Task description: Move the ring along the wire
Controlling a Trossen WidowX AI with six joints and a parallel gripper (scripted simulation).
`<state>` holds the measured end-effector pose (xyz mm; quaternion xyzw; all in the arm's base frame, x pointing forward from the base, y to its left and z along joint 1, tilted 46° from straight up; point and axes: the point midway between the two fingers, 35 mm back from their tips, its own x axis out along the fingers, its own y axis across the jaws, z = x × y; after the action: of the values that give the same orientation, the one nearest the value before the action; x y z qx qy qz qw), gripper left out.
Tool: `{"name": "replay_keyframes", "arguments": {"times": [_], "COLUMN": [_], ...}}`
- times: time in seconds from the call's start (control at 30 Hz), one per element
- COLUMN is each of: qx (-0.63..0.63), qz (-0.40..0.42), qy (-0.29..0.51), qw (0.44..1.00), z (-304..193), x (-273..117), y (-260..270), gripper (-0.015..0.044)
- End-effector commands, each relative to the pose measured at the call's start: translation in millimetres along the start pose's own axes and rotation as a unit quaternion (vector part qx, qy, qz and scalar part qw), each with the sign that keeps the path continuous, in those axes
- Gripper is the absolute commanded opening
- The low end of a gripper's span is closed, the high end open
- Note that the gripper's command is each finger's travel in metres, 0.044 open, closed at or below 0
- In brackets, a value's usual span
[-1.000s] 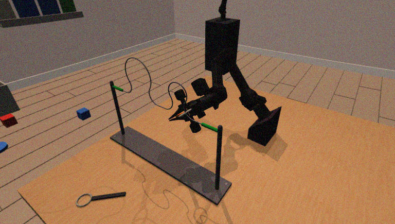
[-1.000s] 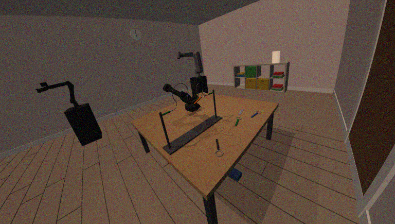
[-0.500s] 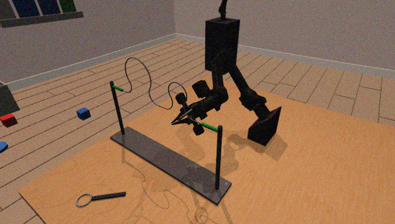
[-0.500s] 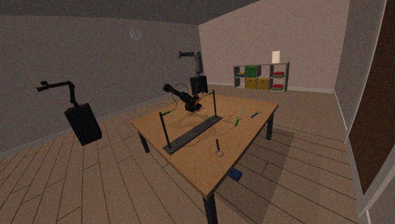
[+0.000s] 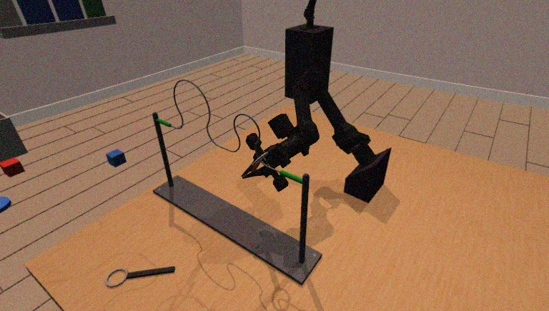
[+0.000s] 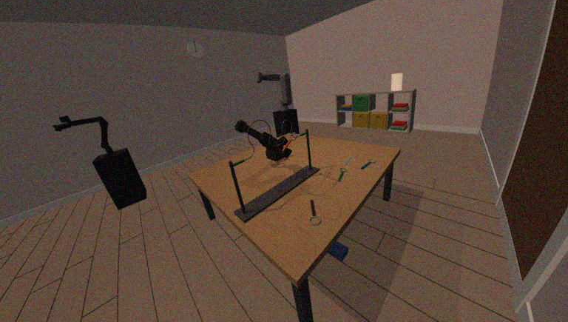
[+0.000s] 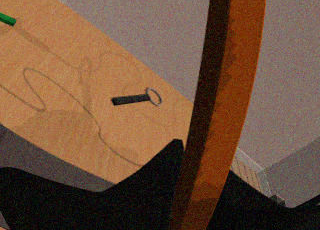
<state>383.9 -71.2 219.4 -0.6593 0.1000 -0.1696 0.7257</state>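
My gripper [image 5: 251,169] [image 6: 285,149] [image 7: 182,148] is shut on the orange handle [image 6: 287,145] [image 7: 220,110]. The pale ring [image 5: 263,156] shows nearly edge-on in the top view, just inward of the green part [image 5: 290,176] beside the right post [image 5: 304,218] [image 6: 308,151]. It is at the thin grey wire [image 5: 209,109]; threading and clearance are too small to tell. The wrist view shows the handle upright between the dark fingers, with the ring out of sight. The other green part [image 5: 163,122] [image 6: 238,162] is beside the other post [image 5: 163,149] [image 6: 237,189].
A dark base plate [image 5: 230,210] [image 6: 276,190] joins the posts. The wire has tall bends between them. A black-handled ring [image 5: 151,272] [image 6: 313,208] [image 7: 131,99] lies on the table. Green-handled [image 6: 341,175] and blue-handled [image 6: 366,165] tools also lie there.
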Motion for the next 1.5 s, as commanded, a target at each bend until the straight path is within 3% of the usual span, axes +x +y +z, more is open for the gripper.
{"name": "replay_keyframes", "arguments": {"times": [0.0, 1.47], "qx": [0.015, 0.170], "qz": [0.015, 0.085], "qy": [0.005, 0.025], "qw": [1.000, 0.981], "z": [-1.5, 9.2], "x": [-1.9, -14.4], "y": [11.4, 65.0], "gripper": [-0.0150, -0.0150]}}
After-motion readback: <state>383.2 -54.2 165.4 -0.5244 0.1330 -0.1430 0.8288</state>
